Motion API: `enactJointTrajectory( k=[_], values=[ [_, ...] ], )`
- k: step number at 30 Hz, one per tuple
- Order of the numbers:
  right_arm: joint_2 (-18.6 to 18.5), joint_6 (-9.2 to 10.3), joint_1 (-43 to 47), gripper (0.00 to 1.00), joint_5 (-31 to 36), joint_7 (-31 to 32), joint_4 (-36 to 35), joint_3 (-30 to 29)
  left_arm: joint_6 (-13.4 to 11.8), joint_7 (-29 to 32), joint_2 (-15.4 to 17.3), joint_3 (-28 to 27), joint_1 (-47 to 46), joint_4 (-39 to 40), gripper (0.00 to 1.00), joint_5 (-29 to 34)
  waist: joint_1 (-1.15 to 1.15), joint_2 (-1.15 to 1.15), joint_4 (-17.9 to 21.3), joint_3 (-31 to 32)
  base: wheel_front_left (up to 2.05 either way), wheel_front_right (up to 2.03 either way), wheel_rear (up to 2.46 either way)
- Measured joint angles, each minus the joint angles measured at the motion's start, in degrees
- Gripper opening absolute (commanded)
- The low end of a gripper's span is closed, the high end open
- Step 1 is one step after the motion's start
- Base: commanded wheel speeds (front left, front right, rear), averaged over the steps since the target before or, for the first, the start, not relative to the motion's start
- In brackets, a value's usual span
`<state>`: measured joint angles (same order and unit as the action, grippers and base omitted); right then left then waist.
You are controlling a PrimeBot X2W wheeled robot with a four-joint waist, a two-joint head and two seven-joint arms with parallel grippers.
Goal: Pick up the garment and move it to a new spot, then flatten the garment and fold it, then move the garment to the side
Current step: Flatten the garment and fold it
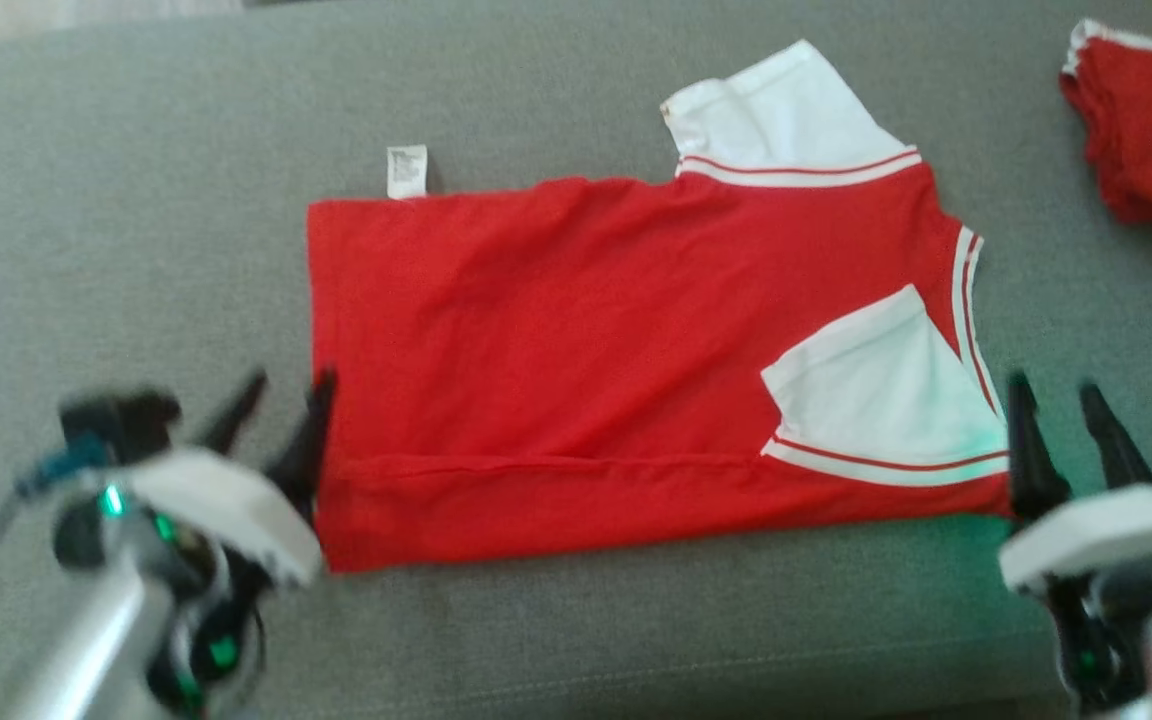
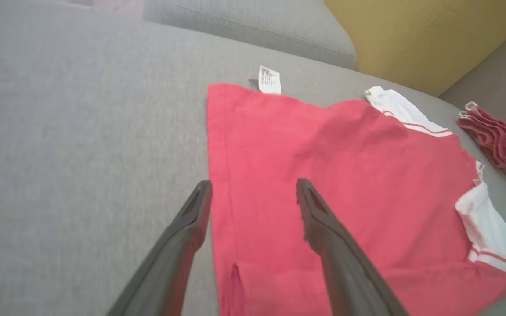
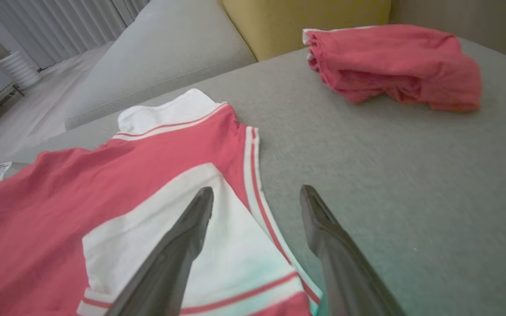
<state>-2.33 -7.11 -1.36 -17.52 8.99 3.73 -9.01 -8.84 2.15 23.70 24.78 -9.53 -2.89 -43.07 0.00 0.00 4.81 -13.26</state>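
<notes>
The left tool [image 1: 288,390] is spread wide and empty, its fingers straddling the left edge of the garment [image 1: 556,360]. The red garment lies flat across the middle of the grey sofa cushion [image 1: 136,200], with a white label [image 1: 406,170] at its far left corner and white sleeves at its right end. The right tool [image 1: 1054,388], also wide and empty, straddles the garment's right edge. A second, crumpled red garment [image 1: 1151,130] lies at far right.
</notes>
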Motion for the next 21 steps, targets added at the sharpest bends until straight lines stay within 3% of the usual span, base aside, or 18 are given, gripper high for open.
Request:
enactJointTrajectory(
  k=[11, 21],
  values=[
    [-0.1, 0.0, -12.7, 1.0, 1.0, -1.0, -1.8, 9.0, 4.1, 8.9, 3.9, 0.4, -19.1, -8.7, 1.0, 2.3, 0.01, 0.0, 2.3, -9.3, 0.0, 0.0, 0.0],
    [-0.7, 0.0, -17.4, 1.0, 1.5, -2.2, -2.2, 10.8, 5.3, 11.0, 5.0, 1.5, -27.9, -13.9, 1.0, 4.7, 0.02, 0.0, 3.5, -16.2, 0.0, 0.0, 0.0]
  ],
)
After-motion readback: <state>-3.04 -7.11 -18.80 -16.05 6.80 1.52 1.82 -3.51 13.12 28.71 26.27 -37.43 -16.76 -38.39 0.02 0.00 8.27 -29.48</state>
